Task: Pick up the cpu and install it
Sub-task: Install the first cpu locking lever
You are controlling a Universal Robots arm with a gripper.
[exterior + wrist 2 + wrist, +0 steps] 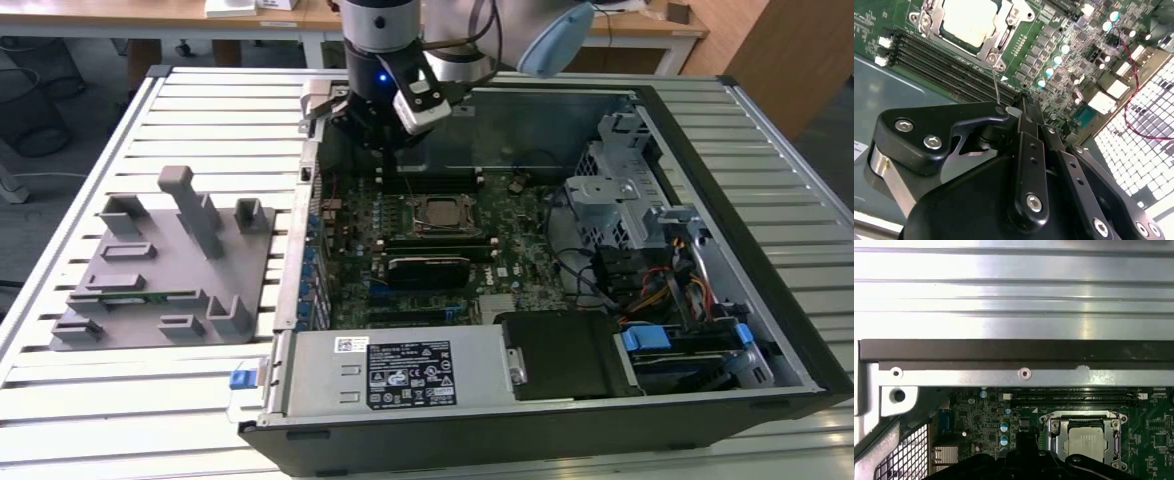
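Gripper (1021,105): fingers drawn together in the second wrist view, nothing visible between the tips. Hangs over the motherboard (1069,55) close to the memory slots (949,65), just beside the socket (996,47) rather than over it.

Cpu (966,17): lies flat in the socket, silver lid up, framed by the metal retention bracket, apart from the fingers. Looks seated already, judging by how level it lies.

Handling, as a judgement: light, stiff and thin, with a smooth lid that offers little friction. Fragile underneath, and the socket contacts too, so best taken by two opposite edges, kept level, never dragged or tilted. Little edge to grip while the bracket surrounds it.

Second wrist view: gives the finger linkage close up and a thin wire lever (995,85) standing by the socket corner. First wrist view: gives the cpu (1086,442) squarely from above, plus the case wall (1014,352) behind the slots. Exterior view: places the gripper (384,140) inside the open computer case (747,250), the cpu (438,213) mid-board, and a grey fixture plate (147,285) well apart on the slatted table (200,120), at the exterior view's left.
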